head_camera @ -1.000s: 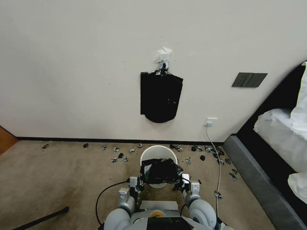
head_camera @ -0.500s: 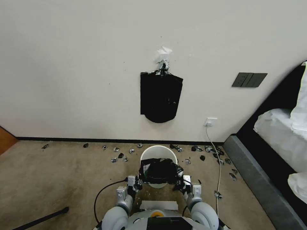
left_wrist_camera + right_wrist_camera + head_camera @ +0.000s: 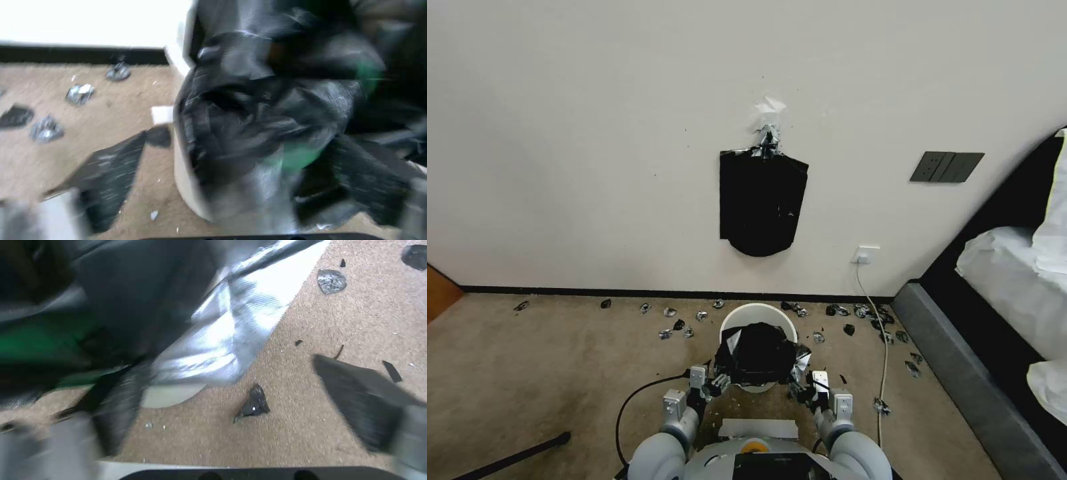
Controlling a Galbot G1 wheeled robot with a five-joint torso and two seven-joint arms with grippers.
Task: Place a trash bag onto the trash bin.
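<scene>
Low in the centre of the head view, against the wall: the trash bin point(image 3: 758, 311), upright on the carpet point(image 3: 560, 373), far rim bare and white. Over its near half, bunched into a dark crinkled mound with silvery glints at both sides: the trash bag point(image 3: 758, 352), lying across the near rim and spilling a little down the front wall. Just below and left of the mound, the left gripper point(image 3: 712, 385), close to the bag's lower left corner. In the left wrist view, spread wide, with one dark finger point(image 3: 111, 173) out over the carpet beside the bin wall and bag folds between it and the other finger. Just below and right of the mound, the right gripper point(image 3: 802, 392), near the bag's lower right corner. In the right wrist view, likewise parted, with one finger point(image 3: 356, 390) clear over bare carpet and the other under a shiny flap of the bag. Cannot tell whether either one touches the plastic. Higher in the head view, taped to the wall above the bin, a flat black pack of bags point(image 3: 762, 203). Along the skirting, left and right of the bin, small black scraps point(image 3: 674, 329). Right of the bin, a white cable point(image 3: 884, 353) running down from a socket.
</scene>
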